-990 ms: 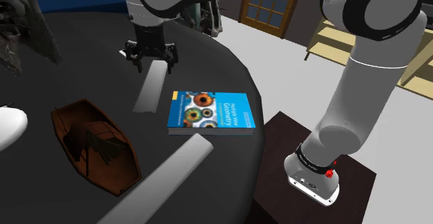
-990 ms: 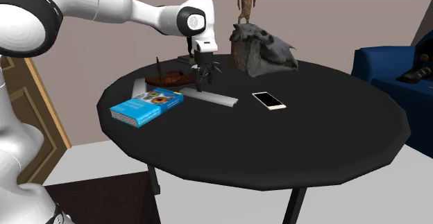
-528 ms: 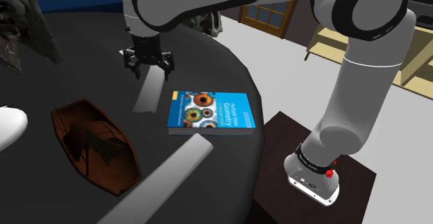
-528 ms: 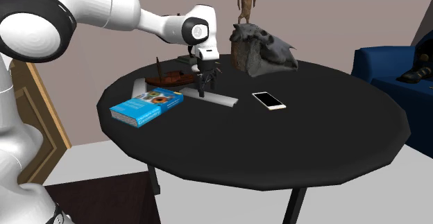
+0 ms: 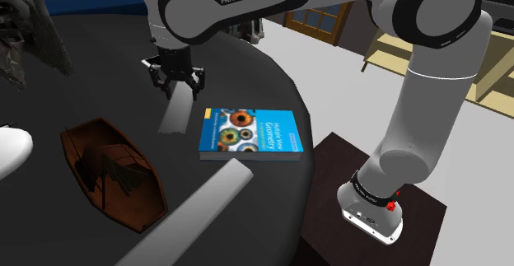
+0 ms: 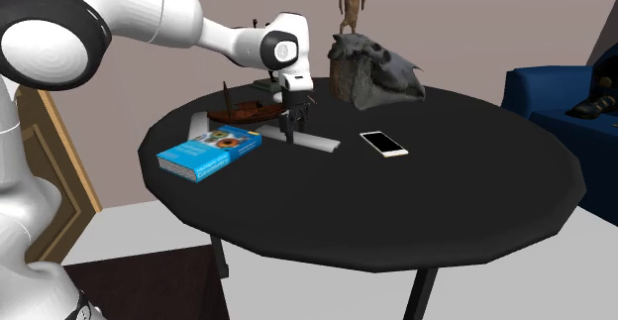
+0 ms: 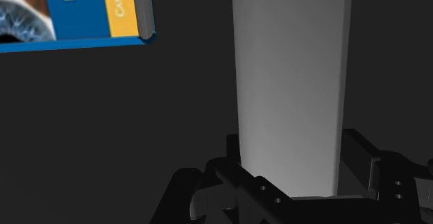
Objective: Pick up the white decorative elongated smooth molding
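Note:
A pale grey, smooth, elongated molding [image 5: 175, 114] lies flat on the round black table [image 5: 91, 75], between a wooden boat and a blue book. My black gripper [image 5: 175, 86] points straight down over its far end. In the wrist view the two fingers [image 7: 236, 167] press against both long sides of the molding [image 7: 291, 70], so the gripper [image 7: 291, 160] is shut on it. The second exterior view shows the gripper [image 6: 290, 130] standing on the molding [image 6: 315, 143], which still rests on the table [image 6: 446, 199].
A second pale molding [image 5: 206, 203] lies near the table's front edge. A blue book [image 5: 251, 133] sits beside the gripped one and a brown wooden boat [image 5: 111, 174] on the other side. A phone [image 6: 382, 144] and a dark rock-like sculpture [image 6: 376, 70] stand farther off.
The gripper has come down the last bit onto the molding's end and its fingers have closed from wide apart onto its sides. The molding has not moved.

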Motion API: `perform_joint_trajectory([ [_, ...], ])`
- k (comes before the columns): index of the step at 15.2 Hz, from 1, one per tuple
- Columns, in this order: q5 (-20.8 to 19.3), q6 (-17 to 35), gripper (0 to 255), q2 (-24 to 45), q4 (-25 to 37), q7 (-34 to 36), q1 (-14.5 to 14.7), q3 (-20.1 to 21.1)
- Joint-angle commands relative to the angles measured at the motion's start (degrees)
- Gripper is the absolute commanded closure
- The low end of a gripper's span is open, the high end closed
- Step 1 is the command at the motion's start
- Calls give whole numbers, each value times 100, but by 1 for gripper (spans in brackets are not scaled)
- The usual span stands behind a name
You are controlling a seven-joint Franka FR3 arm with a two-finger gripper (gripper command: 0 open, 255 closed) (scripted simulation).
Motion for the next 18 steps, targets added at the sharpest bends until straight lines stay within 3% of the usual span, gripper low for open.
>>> perform_joint_trajectory([
  [1, 0, 1, 255, 0, 0, 0, -1, 0],
  [5, -1, 8, 255, -1, -8, 5, 2, 1],
  [18, 57, -969, 255, -60, 924, -46, 57, 43],
])
